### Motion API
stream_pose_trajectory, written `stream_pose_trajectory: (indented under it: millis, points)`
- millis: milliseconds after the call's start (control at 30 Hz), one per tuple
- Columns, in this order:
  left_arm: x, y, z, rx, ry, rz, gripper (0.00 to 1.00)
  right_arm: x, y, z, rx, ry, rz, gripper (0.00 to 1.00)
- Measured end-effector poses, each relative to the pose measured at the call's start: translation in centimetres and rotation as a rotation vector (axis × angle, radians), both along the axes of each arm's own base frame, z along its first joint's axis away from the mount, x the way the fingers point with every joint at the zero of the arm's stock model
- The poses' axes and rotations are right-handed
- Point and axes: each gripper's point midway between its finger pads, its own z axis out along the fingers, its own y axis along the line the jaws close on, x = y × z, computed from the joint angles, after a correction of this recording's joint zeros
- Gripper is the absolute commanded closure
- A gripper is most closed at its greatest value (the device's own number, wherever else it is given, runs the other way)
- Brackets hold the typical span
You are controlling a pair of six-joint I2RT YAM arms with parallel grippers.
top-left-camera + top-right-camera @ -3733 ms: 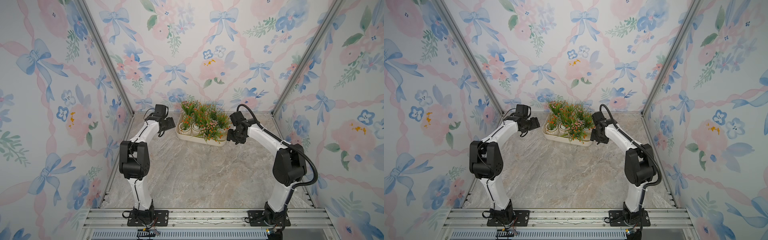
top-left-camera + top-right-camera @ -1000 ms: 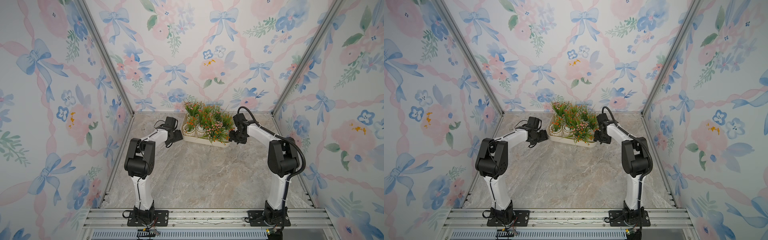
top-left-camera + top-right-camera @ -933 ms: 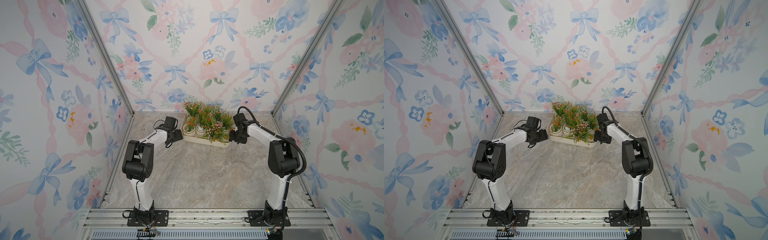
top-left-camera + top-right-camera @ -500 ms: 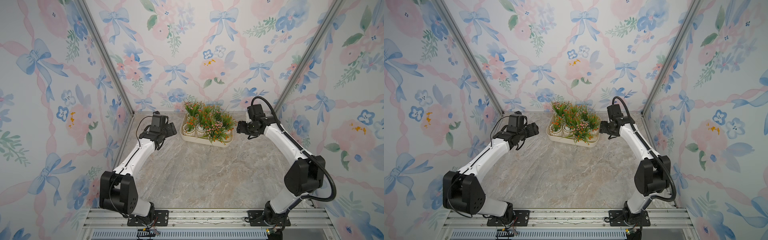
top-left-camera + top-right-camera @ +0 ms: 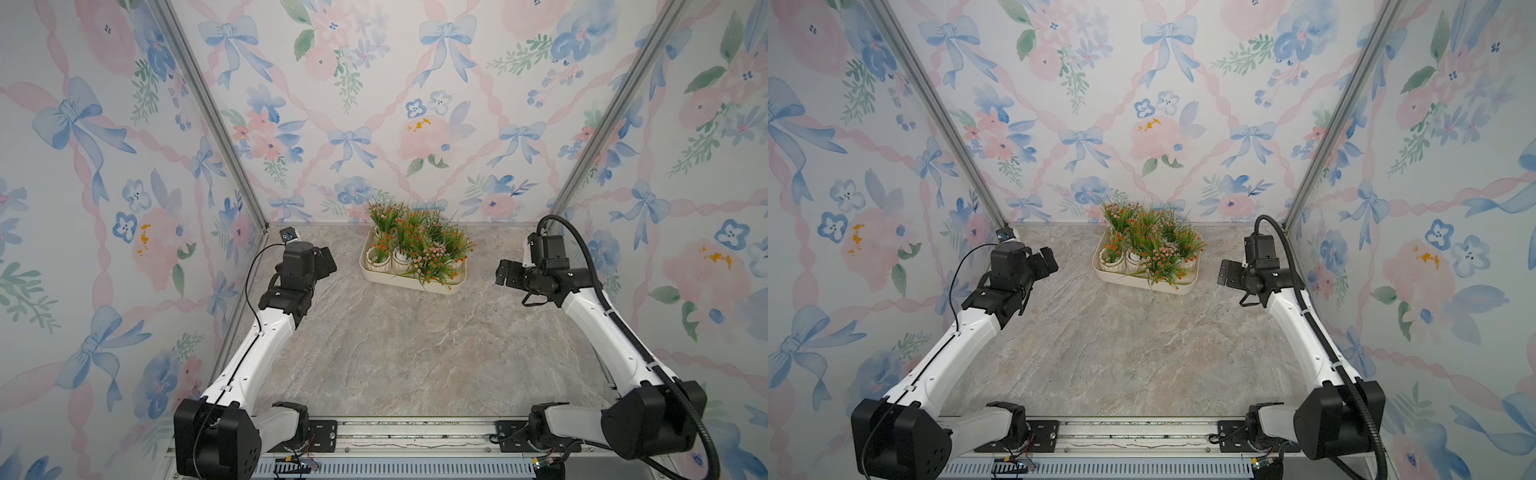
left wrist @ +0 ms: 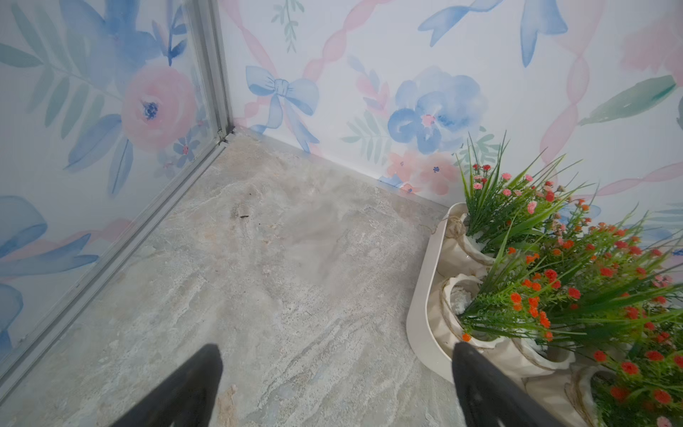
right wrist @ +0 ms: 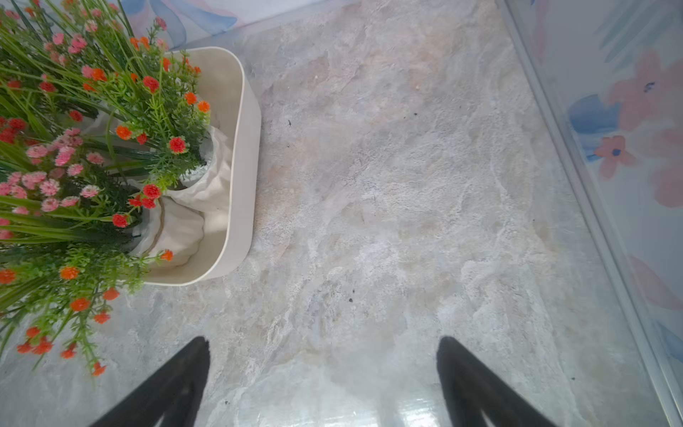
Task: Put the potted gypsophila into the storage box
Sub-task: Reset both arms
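Several pots [image 5: 419,249] fill the box [image 5: 409,285], between my left gripper [image 6: 336,349] and right gripper [image 7: 323,342]; both have their fingers spread wide, empty, clear of the box.

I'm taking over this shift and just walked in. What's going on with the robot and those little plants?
Nothing is being handled right now. The potted gypsophila all sit crowded together inside the storage box at the back of the table, and no pot shows outside it. The left tool and right tool are open and empty, one on each side of the box and clear of it. The job looks done.
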Motion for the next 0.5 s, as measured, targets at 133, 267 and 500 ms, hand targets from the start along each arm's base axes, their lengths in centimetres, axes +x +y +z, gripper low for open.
stream_pose_trajectory:
  millis: [133,267,500]
  points:
    - [0.2,0.7,-1.5,0.041,-0.047,0.019,0.02,-1.7,-1.8,1.3,-0.055,-0.068,-0.055,0.03]
    - [-0.1,2.0,-4.4,0.106,-0.105,0.029,0.02,-3.2,-3.3,2.1,-0.104,-0.125,-0.101,0.03]
    - [-0.1,2.5,-8.7,0.247,-0.132,-0.006,0.02,-4.8,-4.8,1.3,-0.185,-0.127,-0.088,0.03]
